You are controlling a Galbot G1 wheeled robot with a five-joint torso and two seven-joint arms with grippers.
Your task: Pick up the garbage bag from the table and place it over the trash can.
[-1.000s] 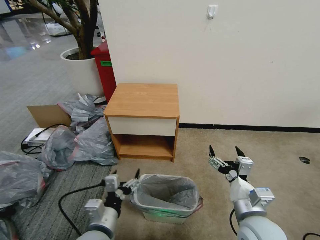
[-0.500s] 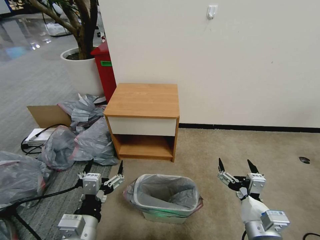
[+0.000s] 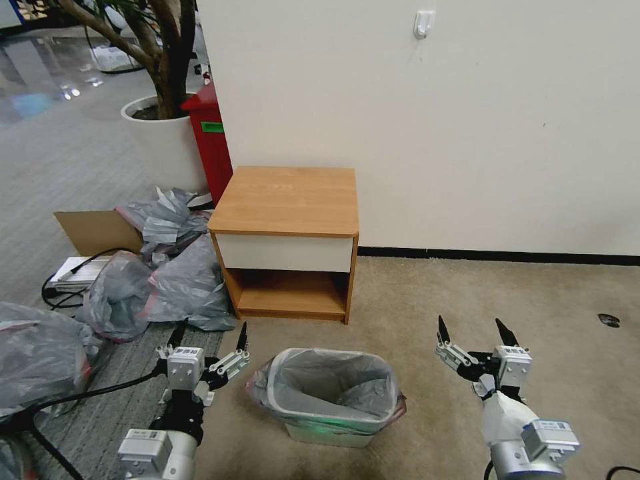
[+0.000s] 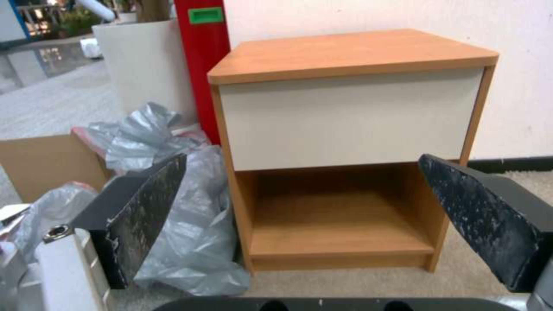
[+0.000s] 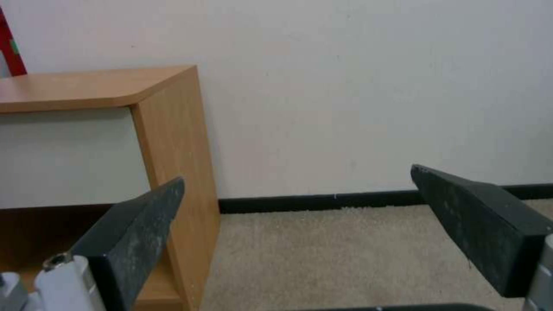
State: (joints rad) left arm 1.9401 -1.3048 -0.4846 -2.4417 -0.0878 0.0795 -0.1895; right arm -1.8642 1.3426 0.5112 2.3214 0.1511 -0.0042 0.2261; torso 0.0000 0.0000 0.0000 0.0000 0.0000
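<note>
Already the garbage bag lines the trash can — translucent grey, crinkled, its pinkish-red band folded over the rim. Behind stands the table, its surface bare; grey sacks crowd its left side. The left gripper and right gripper flank the can, fingers spread, grasping nothing.

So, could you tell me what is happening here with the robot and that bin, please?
The garbage bag already lines the trash can on the carpet, its pinkish rim folded over the edge. The left hand is open beside the can on one side and the right hand open on the other; neither touches anything. The table behind stands bare on top, and other grey sacks lie on the floor beside it.
</note>
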